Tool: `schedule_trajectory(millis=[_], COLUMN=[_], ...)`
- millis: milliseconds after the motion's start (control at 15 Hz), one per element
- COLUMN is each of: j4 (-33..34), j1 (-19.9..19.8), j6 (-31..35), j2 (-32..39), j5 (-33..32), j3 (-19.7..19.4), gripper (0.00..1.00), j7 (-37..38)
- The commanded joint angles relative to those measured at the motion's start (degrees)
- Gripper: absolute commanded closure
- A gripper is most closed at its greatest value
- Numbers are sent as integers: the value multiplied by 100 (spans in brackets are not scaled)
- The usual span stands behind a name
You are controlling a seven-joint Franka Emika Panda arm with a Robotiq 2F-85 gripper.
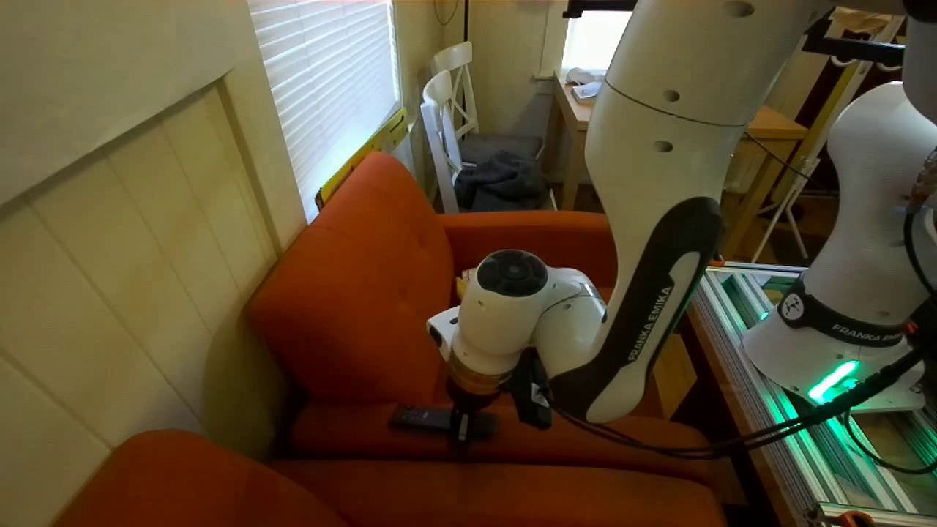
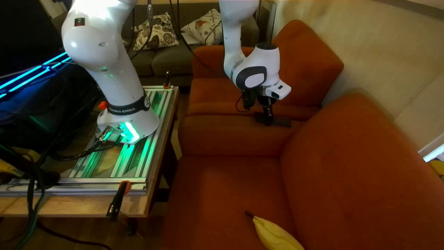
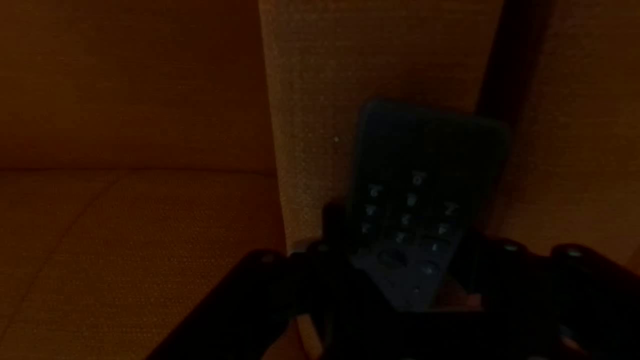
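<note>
I have the gripper pointing down over the orange armrest, jaws roughly half apart and, as I read it, clamped on the black remote, with fingers along both its long sides. The remote lies lengthwise on the armrest, towards the backrest end. Whether its underside bears on the fabric I cannot tell.

Edges: in the wrist view the armrest falls away at left to darker upholstery. At right a dark gap parts it from the neighbouring armrest, and one far corner of the remote reaches over that gap. In an exterior view the backrest rises near the remote's end, the wall behind it. Widest room: the seat, with a banana well apart from the gripper.

Hard to see: wrist view very dark, finger outlines merging with the gripper body, which hides the remote's near end. Fingertips are black on black in both exterior views. Banana cut off by the lower frame edge. In an exterior view a yellow object peeks out behind the arm, too covered to name.
</note>
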Motion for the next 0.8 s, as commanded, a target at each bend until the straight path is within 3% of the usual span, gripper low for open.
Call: schedule_trajectory(millis=[0,333,400,467,733], j4=[-47,18,25,19,26], j1=[-4,13,86,98,167], j6=[107,60,36,34,5], j2=[15,62,65,54,41], j5=[383,506,529,545,582], j3=[-15,-12,-80,-97,-214], gripper=[76,76,26,24,1], j7=[-389,-523,-500,-501,-513])
